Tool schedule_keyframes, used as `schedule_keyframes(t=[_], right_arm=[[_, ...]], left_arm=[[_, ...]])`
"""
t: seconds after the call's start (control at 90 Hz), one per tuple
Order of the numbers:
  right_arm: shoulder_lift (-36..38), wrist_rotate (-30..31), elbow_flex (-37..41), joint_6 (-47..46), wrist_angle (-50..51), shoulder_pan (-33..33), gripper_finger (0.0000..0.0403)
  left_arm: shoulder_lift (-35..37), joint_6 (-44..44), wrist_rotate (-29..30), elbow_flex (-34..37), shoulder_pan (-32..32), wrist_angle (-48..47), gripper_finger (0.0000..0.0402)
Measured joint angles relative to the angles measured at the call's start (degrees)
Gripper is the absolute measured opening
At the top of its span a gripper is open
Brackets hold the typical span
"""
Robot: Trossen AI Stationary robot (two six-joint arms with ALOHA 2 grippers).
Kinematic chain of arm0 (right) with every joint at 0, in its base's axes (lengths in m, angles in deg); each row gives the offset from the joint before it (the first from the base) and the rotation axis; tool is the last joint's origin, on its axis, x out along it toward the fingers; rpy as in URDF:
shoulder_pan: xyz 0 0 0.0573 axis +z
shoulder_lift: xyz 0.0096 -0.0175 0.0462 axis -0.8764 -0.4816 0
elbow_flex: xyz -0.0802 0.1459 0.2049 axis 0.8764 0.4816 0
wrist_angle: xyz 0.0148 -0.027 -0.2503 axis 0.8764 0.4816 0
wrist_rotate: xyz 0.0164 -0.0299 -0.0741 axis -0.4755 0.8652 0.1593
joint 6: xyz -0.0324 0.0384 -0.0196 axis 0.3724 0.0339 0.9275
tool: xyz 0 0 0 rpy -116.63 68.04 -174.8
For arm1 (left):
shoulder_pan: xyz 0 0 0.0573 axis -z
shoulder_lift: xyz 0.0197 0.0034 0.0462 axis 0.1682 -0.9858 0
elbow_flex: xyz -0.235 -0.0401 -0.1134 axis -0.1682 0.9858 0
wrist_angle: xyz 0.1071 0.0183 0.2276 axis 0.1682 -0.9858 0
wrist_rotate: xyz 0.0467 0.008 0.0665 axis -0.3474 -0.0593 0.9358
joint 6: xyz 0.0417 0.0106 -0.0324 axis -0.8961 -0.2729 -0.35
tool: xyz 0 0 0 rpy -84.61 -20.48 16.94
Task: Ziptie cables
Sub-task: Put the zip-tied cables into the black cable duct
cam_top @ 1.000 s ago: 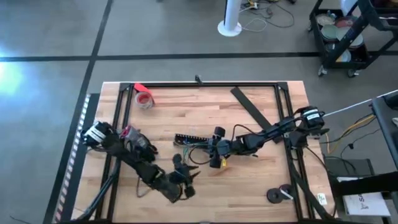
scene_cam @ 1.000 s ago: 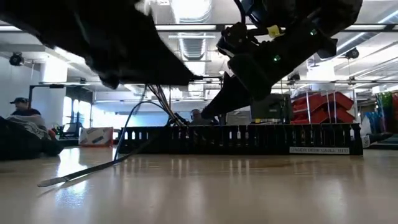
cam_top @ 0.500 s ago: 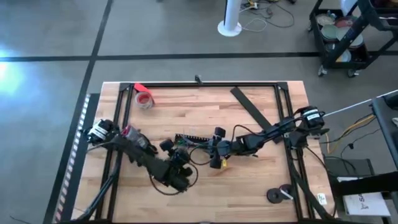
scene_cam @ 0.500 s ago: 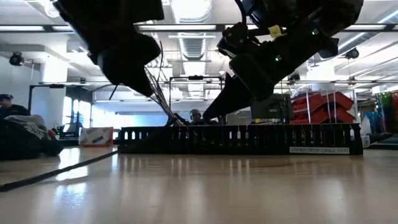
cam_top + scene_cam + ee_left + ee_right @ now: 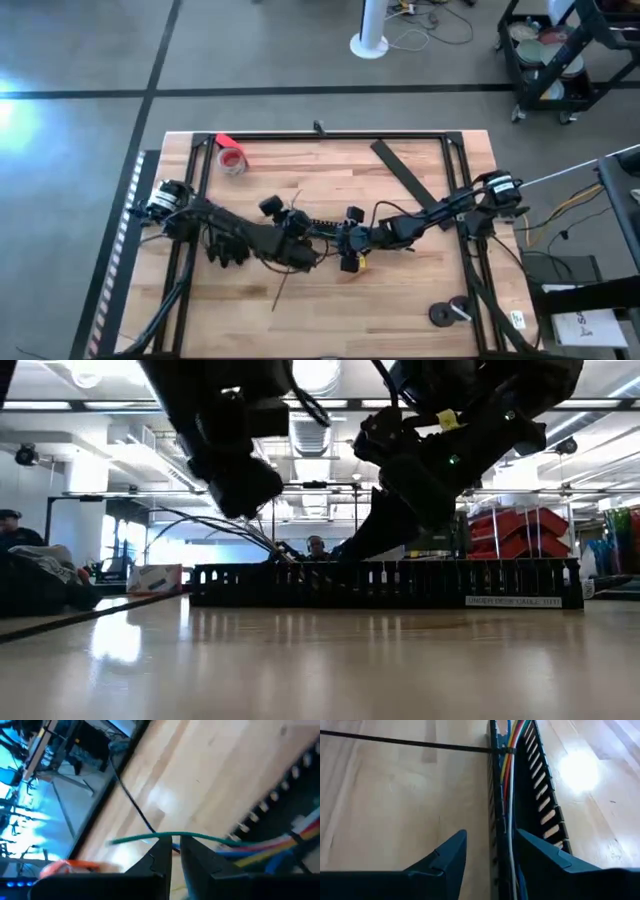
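Note:
The cables [image 5: 508, 795], coloured wires, lie along a black slotted tray [image 5: 542, 790] at mid-table [image 5: 310, 222]. The ziptie [image 5: 395, 741], a thin dark strip, runs flat over the wood from the tray's wall toward the near edge [image 5: 284, 288]. My left gripper [image 5: 175, 852] hangs at the tray's left end [image 5: 300, 250], fingers shut, with a loose green wire [image 5: 215, 838] crossing just past its tips. My right gripper [image 5: 490, 855] is open at the tray's right end [image 5: 345, 248]. One finger stands outside the tray wall and one over the tray; no touch shows. My left gripper is shut by the tray [image 5: 154, 831] but does not hold the ziptie, which runs past beneath its two fingertips. The fingers slant down from the table's left. The rest of the strip trails away over the wood [image 5: 131, 802], lying slack on the table.
A red tape roll [image 5: 232, 160] sits at the far left and a wide flat black strip [image 5: 405, 180] at the far right. Dark round parts [image 5: 445, 315] lie near the front right corner. Black rails [image 5: 330, 135] frame the table. A person [image 5: 20, 530] sits beyond it.
My left gripper has gone from near the table's front edge toward the far edge, up to the tray's left end. The ziptie did not come with it: it was already at the tray, around the cables, and its tail slid over the wood.

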Motion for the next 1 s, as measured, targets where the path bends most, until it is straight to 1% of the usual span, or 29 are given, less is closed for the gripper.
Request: schedule_keyframes(t=[0.078,0.267,0.333,0.4,0.478,0.578,0.633,0.667,0.789,0.889,0.956,1.0], right_arm=[[0.00,0.02,0.00,-0.13,0.06,-0.02,0.0151],[0.00,0.02,0.00,-0.95,0.30,0.00,0.0156],[0.00,0.00,0.00,-0.93,0.85,0.00,0.0158],[0.00,-0.04,0.00,-0.95,2.10,0.00,0.0160],[0.00,-0.07,0.00,-0.97,3.42,0.06,0.0162],[0.00,-0.07,0.09,-1.37,4.62,0.13,0.0166],[0.00,-0.09,0.13,-1.48,4.70,0.16,0.0169],[0.00,-0.06,0.13,-1.47,4.67,0.17,0.0170],[0.00,0.00,0.16,-1.43,4.16,0.15,0.0177],[0.00,0.01,0.20,-1.34,3.33,0.13,0.0181],[0.00,0.01,0.20,-1.02,2.99,0.13,0.0184],[0.00,0.00,0.20,-1.00,2.54,0.13,0.0185]], left_arm=[[2.34,-2.85,0.72,0.46,-1.39,0.19,0.0027],[6.86,-4.58,0.71,4.26,-4.28,0.25,0.0024],[8.40,-4.60,-1.05,5.62,-4.41,0.54,0.0025],[10.22,-4.29,-4.50,6.53,-3.82,0.67,0.0027],[13.12,-1.26,-8.52,7.61,-1.85,0.79,0.0030],[17.35,5.49,-9.65,9.74,2.34,2.84,0.0038],[19.20,8.24,-9.59,11.23,5.39,6.93,0.0045],[20.22,9.28,-9.36,12.45,7.42,10.89,0.0050],[21.22,8.13,-9.32,18.67,13.88,32.27,0.0079],[18.51,7.31,-9.26,24.05,16.54,46.59,0.0112],[16.06,7.92,-9.06,26.63,16.95,51.93,0.0136],[14.35,8.33,-8.74,27.72,16.96,53.74,0.0153]])
